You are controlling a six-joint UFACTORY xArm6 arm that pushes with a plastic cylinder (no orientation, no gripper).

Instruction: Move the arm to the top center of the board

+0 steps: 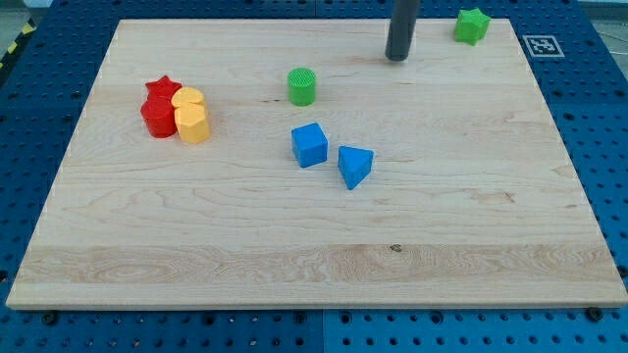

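Observation:
My tip (396, 56) rests on the wooden board (294, 245) near the view's top, a little right of centre. The dark rod rises out of the view's top edge. A green star block (472, 26) lies to the tip's right, near the top right corner. A green cylinder (302, 86) lies to the tip's lower left. A blue cube (309, 145) and a blue triangular block (354, 166) sit near the board's middle, below the tip. The tip touches no block.
At the view's left, a red star block (162, 90), a red block (157, 117) and two yellow blocks (191, 116) sit bunched together. A black-and-white marker tag (541, 45) lies off the board's top right corner, on the blue perforated table (599, 118).

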